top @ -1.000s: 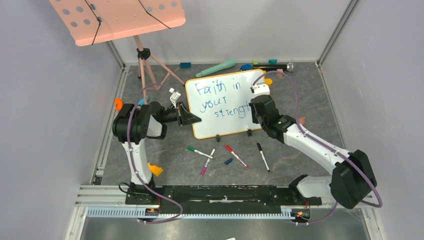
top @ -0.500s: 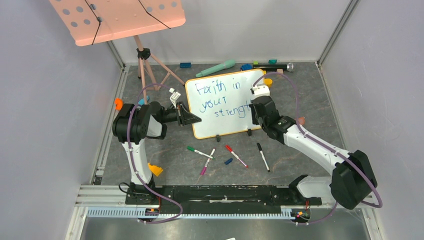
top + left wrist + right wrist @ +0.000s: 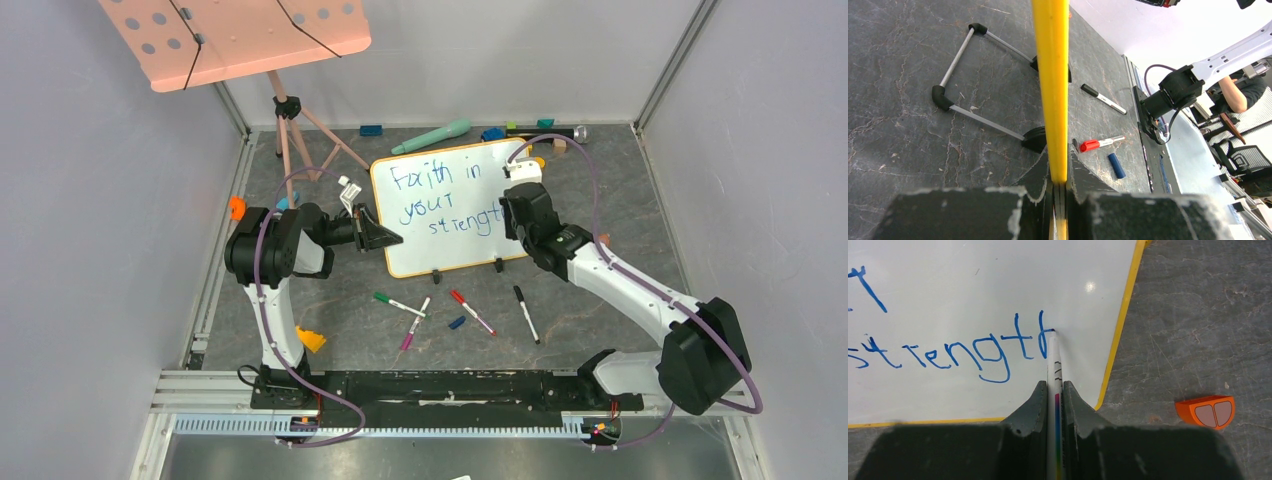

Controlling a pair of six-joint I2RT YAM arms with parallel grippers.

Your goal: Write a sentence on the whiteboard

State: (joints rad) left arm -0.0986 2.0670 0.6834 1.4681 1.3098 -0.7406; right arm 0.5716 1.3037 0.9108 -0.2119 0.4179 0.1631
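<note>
Whiteboard (image 3: 450, 250) long axis runs left-right.

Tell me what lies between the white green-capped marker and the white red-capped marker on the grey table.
The top view shows a white purple-capped marker and a small blue cap between them.

Top external: high, behind arm bases, whole worktop (image 3: 345, 325). Wrist views: close, along own jaws (left edge-on, right facing). Shared: whiteboard (image 3: 440, 205).
</note>
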